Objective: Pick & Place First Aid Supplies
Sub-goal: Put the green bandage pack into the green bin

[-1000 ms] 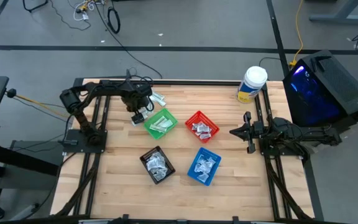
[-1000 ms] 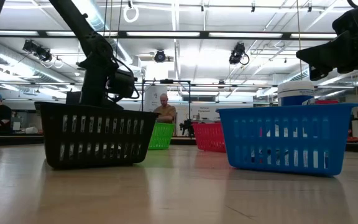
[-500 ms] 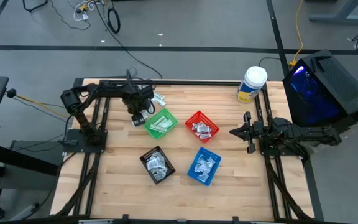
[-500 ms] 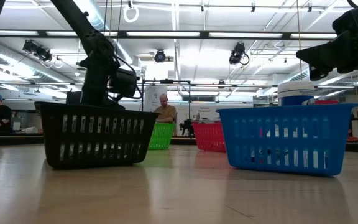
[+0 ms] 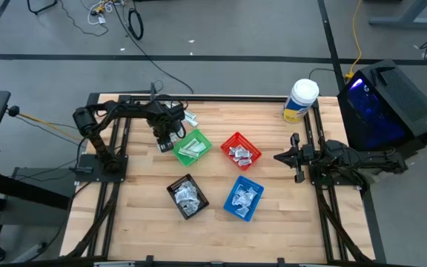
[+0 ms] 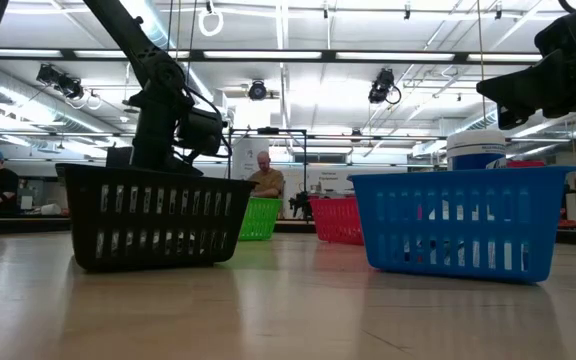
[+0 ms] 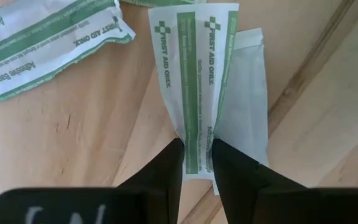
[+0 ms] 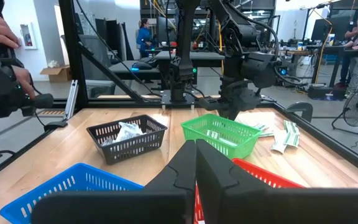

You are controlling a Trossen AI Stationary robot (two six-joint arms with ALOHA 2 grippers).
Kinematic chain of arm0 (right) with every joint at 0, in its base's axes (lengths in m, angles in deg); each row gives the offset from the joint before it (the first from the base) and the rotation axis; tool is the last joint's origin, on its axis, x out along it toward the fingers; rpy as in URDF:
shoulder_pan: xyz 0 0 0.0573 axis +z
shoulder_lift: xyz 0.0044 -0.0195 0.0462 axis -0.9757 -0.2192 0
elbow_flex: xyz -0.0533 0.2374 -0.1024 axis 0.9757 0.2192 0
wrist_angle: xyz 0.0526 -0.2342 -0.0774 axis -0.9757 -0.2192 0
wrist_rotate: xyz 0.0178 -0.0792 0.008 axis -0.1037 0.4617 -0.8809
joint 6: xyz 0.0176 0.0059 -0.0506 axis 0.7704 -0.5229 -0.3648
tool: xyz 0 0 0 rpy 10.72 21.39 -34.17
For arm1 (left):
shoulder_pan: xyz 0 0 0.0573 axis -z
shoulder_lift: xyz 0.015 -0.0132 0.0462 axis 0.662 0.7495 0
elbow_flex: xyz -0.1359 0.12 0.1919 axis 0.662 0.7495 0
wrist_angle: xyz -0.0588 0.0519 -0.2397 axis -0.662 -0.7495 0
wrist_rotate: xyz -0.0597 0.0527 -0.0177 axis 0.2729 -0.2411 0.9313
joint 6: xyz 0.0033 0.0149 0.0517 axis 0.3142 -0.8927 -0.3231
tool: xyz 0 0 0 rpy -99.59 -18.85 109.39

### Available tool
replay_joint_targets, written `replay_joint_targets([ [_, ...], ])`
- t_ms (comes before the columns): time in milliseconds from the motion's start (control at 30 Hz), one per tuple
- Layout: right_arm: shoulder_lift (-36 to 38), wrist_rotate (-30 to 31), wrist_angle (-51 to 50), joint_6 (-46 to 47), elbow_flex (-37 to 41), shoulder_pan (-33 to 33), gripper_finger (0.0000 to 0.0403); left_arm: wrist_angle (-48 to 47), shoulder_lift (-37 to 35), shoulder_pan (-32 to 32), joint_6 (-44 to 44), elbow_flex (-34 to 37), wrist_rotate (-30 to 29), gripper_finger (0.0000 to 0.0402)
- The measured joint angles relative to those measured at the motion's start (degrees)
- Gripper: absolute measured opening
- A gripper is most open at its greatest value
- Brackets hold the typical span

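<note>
The wooden tabletop (image 5: 132,215) carries four baskets: green (image 5: 192,147), red (image 5: 241,151), black (image 5: 187,196) and blue (image 5: 243,198); a white tub (image 5: 301,100) stands at its 1 o'clock corner. Beyond lies a bright workshop, where a seated person (image 6: 262,172) shows.

The left hand (image 7: 196,163) is down at 11 o'clock beside the green basket, its fingers nipped onto the end of a green-striped strip (image 7: 197,81) lying flat on the wood. Only the left wrist view shows this pinch, and another strip (image 7: 45,45) nearby.

The right hand (image 8: 196,163) waits at 3 o'clock, fingers pressed together.
</note>
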Motion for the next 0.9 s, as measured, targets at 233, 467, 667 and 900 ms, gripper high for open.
replay_joint_targets([
  [233, 0.0, 0.0, 0.0, 0.0, 0.0, 0.0, 0.0013, -0.3, -0.1, 0.0, 0.0, 0.0, 0.0, 0.0096],
  [467, 0.0, 0.0, 0.0, 0.0, 0.0, 0.0, 0.0013, -1.2, -2.4, 0.0, 0.0, 0.2, -0.2, 0.0096],
  [667, 0.0, 0.0, 0.0, 0.0, 0.0, 0.0, 0.0013, -2.3, -5.5, -0.1, 0.0, 0.2, -1.9, 0.0096],
  [900, 0.0, 0.0, 0.0, 0.0, 0.0, 0.0, 0.0013, -2.6, -9.4, 0.0, 0.8, 0.1, -1.9, 0.0096],
])
